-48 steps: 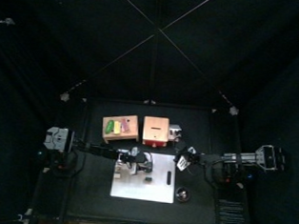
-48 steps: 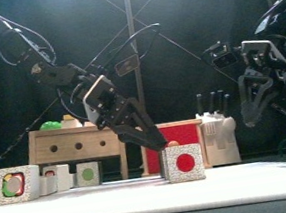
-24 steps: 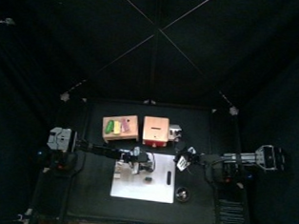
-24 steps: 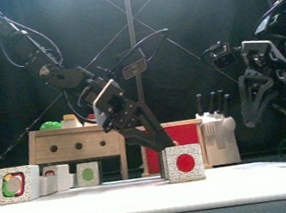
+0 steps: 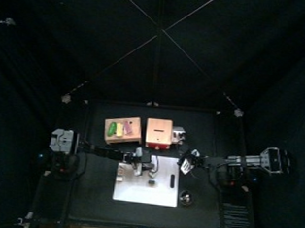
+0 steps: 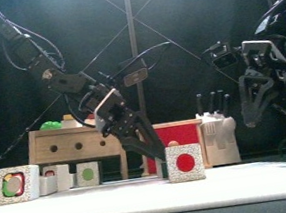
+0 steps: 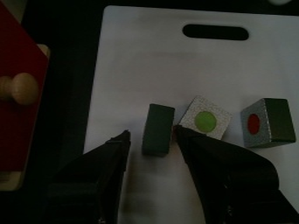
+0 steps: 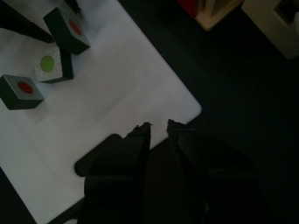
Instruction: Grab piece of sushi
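no readable writing anywhere; left gripper (image 7: 152,140) jaws spread around a dark sushi piece (image 7: 156,131).

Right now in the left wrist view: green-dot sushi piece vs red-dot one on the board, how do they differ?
The green-dot piece has a green centre; the red-dot piece has a red one. The green-dot piece lies nearer the dark piece between the open left claw's jaws; the red-dot piece lies farther off. The green-dot piece sits turned diamond-wise, the red-dot piece squarer. Both are white-faced blocks lying on the white cutting board.
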You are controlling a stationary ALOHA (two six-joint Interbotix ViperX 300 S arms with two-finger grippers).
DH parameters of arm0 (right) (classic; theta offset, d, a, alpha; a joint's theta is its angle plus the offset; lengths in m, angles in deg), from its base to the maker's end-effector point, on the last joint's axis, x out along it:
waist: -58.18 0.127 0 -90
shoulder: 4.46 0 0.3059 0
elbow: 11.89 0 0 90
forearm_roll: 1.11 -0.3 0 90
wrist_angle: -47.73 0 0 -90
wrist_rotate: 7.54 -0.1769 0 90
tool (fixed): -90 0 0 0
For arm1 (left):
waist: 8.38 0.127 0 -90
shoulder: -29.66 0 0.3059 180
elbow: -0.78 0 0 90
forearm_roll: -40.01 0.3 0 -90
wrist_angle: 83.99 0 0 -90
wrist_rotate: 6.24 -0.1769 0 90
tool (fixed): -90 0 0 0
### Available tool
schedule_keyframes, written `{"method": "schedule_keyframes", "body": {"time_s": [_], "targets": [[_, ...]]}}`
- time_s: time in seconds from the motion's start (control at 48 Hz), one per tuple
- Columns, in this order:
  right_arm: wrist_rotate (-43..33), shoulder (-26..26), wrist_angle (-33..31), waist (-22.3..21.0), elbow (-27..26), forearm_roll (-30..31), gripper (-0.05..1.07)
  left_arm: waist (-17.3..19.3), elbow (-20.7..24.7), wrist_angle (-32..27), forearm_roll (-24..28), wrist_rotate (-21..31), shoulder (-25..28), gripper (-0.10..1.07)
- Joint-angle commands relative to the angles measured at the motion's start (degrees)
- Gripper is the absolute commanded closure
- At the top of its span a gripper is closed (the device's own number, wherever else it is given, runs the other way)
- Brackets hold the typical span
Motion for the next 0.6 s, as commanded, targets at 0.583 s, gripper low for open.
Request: {"method": "schedule_keyframes", "body": {"time_s": [0.583], "targets": [[-0.1, 0.7, 0.4, 0.3, -1.3, 0.0, 0.37, 0.2, 1.1, 0.4, 0.8, -0.1, -0.1, 0.32]]}}
